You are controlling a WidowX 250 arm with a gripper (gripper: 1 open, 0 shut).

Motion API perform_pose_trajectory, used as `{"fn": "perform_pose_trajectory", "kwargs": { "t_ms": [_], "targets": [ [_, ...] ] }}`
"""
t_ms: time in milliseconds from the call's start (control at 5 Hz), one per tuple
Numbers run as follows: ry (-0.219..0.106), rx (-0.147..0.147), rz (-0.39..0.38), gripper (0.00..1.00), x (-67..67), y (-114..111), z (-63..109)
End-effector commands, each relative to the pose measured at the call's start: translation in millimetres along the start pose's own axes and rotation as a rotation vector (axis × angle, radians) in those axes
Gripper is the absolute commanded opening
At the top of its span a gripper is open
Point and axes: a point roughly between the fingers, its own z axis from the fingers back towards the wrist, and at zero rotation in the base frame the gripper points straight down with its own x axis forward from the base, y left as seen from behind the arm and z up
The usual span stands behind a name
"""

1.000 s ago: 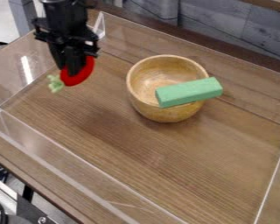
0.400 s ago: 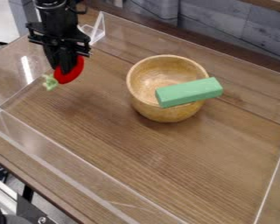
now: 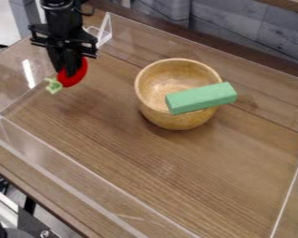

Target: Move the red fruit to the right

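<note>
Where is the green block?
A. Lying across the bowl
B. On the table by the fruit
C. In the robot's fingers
A: the green block rests across the rim of the bowl, far from the red fruit.

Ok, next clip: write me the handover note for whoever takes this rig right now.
Gripper: pointing down, shut on the red fruit at the table's far left side; its green leafy tuft sticks out to the left.
Whether the fruit touches the wooden table cannot be told.
Wooden bowl: mid-table, right of the fruit, with the green block lying across its rim.
Done: fruit gripped.
Left: carry it to the right, clear of the bowl, set it down and release.
</note>
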Motion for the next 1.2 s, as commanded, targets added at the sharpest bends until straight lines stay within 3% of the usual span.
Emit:
{"fn": "perform_pose_trajectory", "kwargs": {
  "t_ms": [0,400,600,800,1000],
  "targets": [
    [-0.039,0.027,0.04,0.0,10.9,12.7,9.8],
    [-0.024,0.039,0.041,0.0,24.7,27.1,-10.1],
    [-0.02,0.041,-0.016,1.0,28.8,28.9,-10.9],
    [-0.013,0.039,-0.07,1.0,32.0,29.8,-10.8],
    [-0.016,0.038,-0.093,0.0,27.3,18.1,-6.8]
  ]
}}
